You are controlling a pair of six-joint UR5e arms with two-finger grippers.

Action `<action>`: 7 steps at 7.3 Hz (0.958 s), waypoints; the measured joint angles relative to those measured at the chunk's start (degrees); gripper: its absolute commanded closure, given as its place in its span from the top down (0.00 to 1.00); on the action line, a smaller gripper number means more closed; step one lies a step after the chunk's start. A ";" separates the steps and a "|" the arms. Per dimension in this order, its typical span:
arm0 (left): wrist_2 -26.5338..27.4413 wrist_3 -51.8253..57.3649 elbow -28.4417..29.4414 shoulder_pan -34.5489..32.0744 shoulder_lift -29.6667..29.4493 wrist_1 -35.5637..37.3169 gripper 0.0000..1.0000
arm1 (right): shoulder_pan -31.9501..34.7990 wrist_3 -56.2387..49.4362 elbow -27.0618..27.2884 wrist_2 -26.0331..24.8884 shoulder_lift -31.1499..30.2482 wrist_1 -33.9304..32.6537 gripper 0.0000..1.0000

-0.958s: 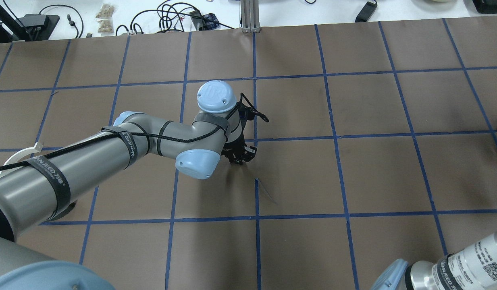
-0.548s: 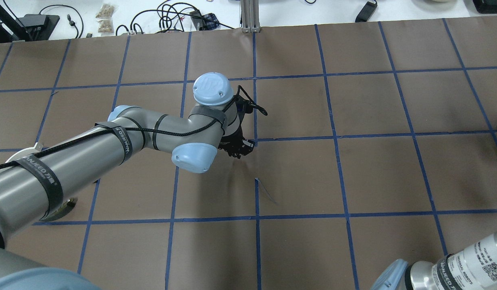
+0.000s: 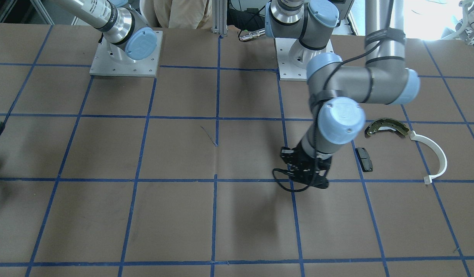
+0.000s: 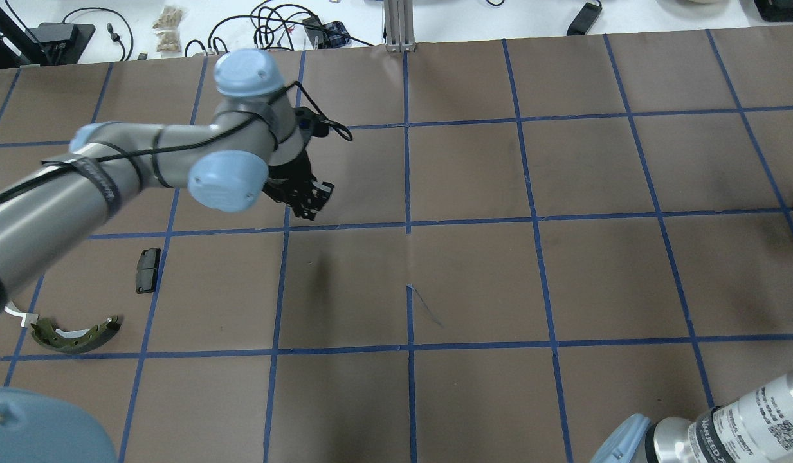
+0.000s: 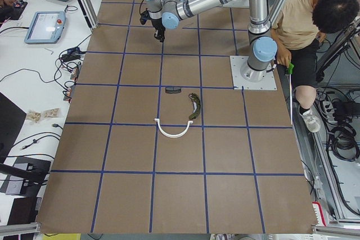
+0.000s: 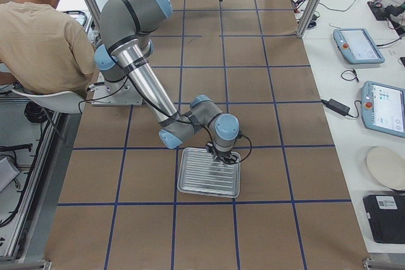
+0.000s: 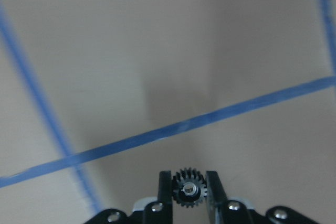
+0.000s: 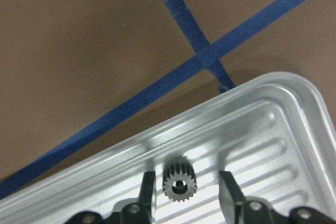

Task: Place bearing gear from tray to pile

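My left gripper (image 4: pixel 309 200) is shut on a small dark bearing gear (image 7: pixel 189 187) and holds it above the brown table, right of the pile. The pile lies at the table's left: an olive-grey brake shoe (image 4: pixel 74 335), a small dark pad (image 4: pixel 147 260) and a white plastic arc (image 3: pixel 436 157). My right gripper (image 8: pixel 185 176) is open over the silvery ribbed tray (image 6: pixel 199 178). Its fingers (image 8: pixel 147 187) stand either side of a second dark gear (image 8: pixel 178 184) lying in the tray, with a gap on both sides.
The table is brown paper with a blue tape grid (image 4: pixel 408 225). Both arm bases (image 3: pixel 123 54) sit at the robot's side. A seated person (image 6: pixel 44 36) is beside the table. Tablets (image 6: pixel 383 105) and cables lie on the white bench.
My left arm has swung left and away from the robot, carrying the gear from the table's middle toward the pile. The pad and brake shoe now show from under the arm.
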 measured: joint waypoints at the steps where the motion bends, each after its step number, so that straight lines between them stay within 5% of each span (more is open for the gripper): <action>1: 0.51 7.32 0.76 6.61 0.74 -3.41 0.00 | 0.02 0.39 0.30 0.03 0.04 0.05 0.42; 3: 0.95 18.88 1.01 19.05 0.89 -5.36 0.00 | 0.02 1.34 1.15 0.04 -0.25 -0.01 0.12; 4: 0.96 23.05 0.97 23.94 0.15 -5.19 0.00 | 0.03 1.64 1.32 -0.05 -0.42 -0.11 0.04; 7: 0.90 28.77 0.46 32.35 -3.33 -3.19 0.00 | 1.14 4.11 1.40 -0.17 -3.49 0.20 0.00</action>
